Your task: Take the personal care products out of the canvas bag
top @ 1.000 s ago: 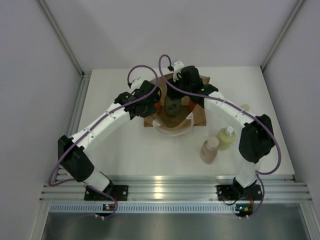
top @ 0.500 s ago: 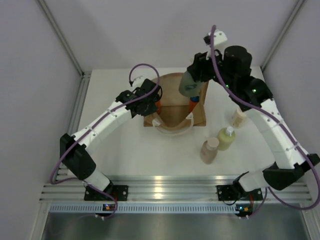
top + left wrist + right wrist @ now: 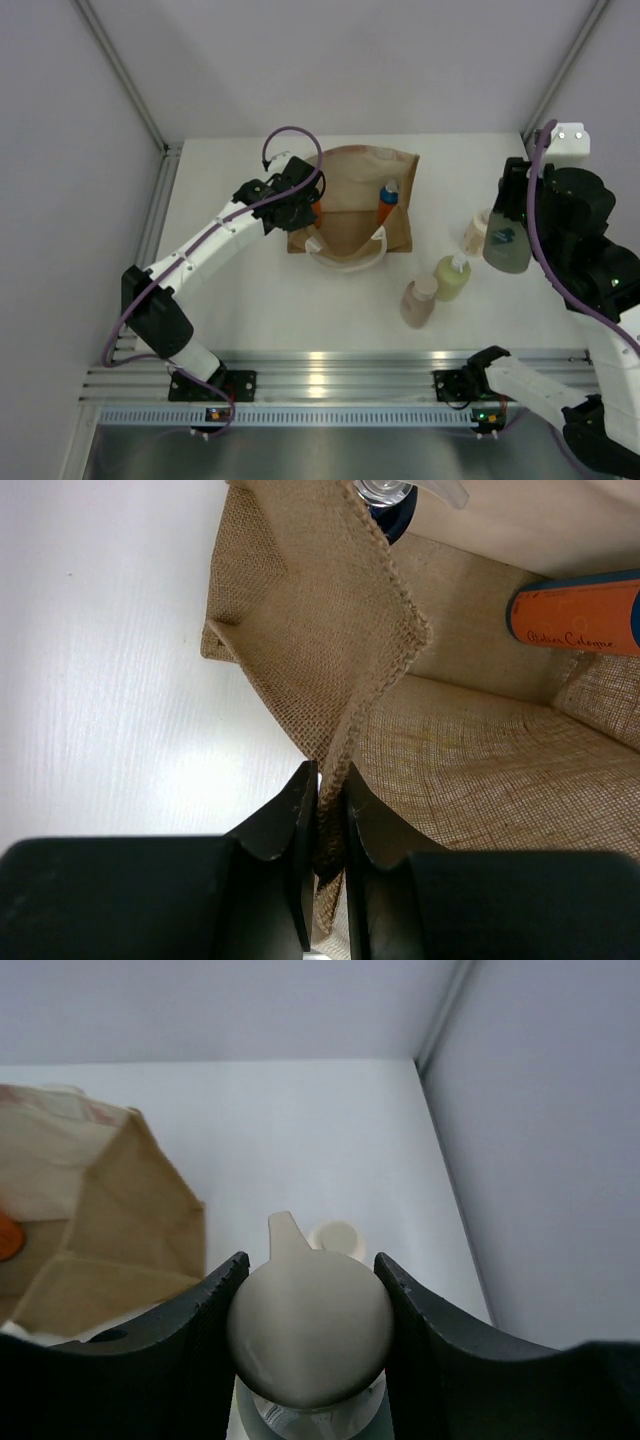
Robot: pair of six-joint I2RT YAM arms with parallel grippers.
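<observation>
Here, dark green bottle in right end effector, apparently aloft.

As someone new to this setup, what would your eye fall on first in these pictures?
The right end effector, at the right side of the table, clamps a dark green bottle around its pale top. At the centre, the left end effector pinches the rim of the tan bag, with an orange bottle inside it.

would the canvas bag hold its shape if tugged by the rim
Probably not: the canvas bag is loose woven cloth, and its wall folds where the left pincer pinches it. It looks light, so a tug would likely drag it across the smooth table.
</observation>
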